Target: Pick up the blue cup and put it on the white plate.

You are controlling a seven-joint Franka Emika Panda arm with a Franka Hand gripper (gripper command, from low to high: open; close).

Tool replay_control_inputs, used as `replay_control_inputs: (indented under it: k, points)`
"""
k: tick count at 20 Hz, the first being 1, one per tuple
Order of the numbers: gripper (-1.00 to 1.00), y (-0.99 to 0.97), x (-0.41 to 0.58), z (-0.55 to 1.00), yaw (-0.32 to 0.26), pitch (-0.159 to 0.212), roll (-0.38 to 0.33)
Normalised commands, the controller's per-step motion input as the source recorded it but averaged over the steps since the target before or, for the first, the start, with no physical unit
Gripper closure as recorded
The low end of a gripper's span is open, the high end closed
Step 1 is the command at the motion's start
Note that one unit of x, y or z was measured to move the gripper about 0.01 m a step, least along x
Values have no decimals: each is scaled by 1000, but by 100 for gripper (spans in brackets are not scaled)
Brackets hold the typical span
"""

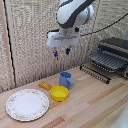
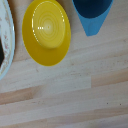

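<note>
A small blue cup [image 1: 66, 80] with a side handle stands upright on the wooden table, just behind a yellow bowl [image 1: 59, 93]. The large white plate [image 1: 27, 104] with a thin brownish rim lies toward the exterior view's left. My gripper [image 1: 61, 52] hangs well above the cup, and its two blue-tipped fingers are apart with nothing between them. In the wrist view only the cup's rim and handle [image 2: 92, 14] show at the frame's edge, beside the yellow bowl [image 2: 46, 31] and a sliver of the plate [image 2: 4, 45]. The fingers do not show in that view.
A small orange object [image 1: 45, 85] lies between the plate and the cup. A black toaster oven [image 1: 113, 56] with its rack pulled out sits at the exterior view's right. A woven screen stands behind the table.
</note>
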Motion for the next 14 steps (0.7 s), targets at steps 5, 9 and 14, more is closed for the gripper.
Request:
replay_control_inputs:
  k: [5, 9, 14]
  points:
    - [-100, -827, 19, -2, 0, 0, 73]
    - [-100, -783, 3, -4, 0, 0, 62]
    - [-100, -443, 0, -148, 0, 8, 19]
